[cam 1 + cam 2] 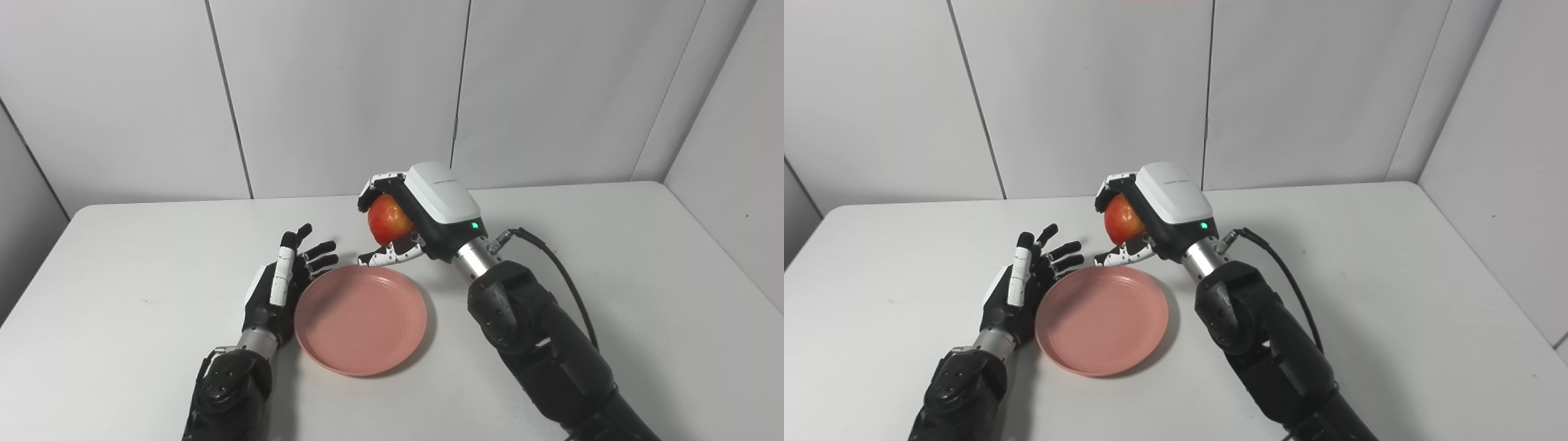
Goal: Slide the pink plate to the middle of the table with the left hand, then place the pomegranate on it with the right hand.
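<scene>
The pink plate point(360, 320) lies flat on the white table point(122, 294), near the front and a little left of centre. My left hand point(278, 285) stands open on edge against the plate's left rim, fingers spread and pointing away from me. My right hand point(416, 211) is shut on the red and yellow pomegranate point(387, 220), held in the air just beyond the plate's far rim. The fruit hangs above the table, clear of the plate. Its thumb point(392, 254) curls under the fruit.
White wall panels point(343, 92) close the table's back and right sides. A black cable point(563, 275) loops off my right wrist. My right forearm point(539, 343) crosses the table just right of the plate.
</scene>
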Controlling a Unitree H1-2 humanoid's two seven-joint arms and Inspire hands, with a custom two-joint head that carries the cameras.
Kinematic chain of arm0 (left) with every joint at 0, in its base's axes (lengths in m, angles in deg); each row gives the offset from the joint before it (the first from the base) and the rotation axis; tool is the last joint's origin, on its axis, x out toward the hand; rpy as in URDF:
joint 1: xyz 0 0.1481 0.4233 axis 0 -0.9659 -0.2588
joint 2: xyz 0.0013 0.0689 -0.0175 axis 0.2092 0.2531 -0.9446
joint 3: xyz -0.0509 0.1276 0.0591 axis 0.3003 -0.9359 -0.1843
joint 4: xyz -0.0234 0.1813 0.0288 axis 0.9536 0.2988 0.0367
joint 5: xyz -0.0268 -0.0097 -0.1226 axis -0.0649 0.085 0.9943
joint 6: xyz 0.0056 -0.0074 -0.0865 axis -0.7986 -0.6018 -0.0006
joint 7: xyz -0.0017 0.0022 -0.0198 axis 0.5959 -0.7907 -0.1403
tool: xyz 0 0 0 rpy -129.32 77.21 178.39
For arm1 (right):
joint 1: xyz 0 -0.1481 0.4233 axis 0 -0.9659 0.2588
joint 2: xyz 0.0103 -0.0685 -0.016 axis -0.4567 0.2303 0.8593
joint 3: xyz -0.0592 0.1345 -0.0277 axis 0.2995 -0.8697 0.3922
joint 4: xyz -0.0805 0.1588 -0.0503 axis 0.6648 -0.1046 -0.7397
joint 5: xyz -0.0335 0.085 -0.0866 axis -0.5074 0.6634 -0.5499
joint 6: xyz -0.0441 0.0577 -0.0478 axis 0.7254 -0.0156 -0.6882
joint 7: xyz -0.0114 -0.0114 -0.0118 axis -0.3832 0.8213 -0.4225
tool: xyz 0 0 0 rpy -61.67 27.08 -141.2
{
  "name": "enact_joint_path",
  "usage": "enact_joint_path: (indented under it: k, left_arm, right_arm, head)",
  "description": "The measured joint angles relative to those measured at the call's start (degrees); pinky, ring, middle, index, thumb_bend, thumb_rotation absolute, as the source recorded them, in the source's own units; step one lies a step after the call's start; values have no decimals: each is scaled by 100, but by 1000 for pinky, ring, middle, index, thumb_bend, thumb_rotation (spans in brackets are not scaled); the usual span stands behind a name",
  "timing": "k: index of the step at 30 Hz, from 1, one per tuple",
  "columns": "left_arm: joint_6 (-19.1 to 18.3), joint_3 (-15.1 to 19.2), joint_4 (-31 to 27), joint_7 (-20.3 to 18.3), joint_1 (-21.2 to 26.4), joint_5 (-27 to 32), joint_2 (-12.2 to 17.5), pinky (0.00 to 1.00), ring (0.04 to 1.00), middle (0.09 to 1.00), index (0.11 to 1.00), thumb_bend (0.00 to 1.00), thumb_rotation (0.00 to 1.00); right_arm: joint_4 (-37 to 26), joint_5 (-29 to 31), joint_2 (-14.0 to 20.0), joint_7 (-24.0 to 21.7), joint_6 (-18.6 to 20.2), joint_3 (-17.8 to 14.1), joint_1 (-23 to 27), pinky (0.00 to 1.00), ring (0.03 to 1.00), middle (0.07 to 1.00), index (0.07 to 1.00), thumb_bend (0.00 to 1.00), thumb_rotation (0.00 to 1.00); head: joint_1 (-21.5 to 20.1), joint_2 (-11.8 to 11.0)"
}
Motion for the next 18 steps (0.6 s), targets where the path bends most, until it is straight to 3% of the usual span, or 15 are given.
enact_joint_path:
  k: [3, 18]
  left_arm:
    - [8, -2, 5, 4, 0, 2, -5, 741, 767, 777, 945, 947, 963]
    - [56, -16, 29, 8, 1, -8, -4, 760, 798, 801, 943, 985, 965]
  right_arm:
    - [0, -6, -20, -96, -2, 66, -51, 252, 346, 454, 536, 520, 7]
    - [576, -210, -115, -305, -31, 573, -206, 234, 323, 437, 544, 516, 6]
  head:
    - [0, -9]
    - [-18, -9]
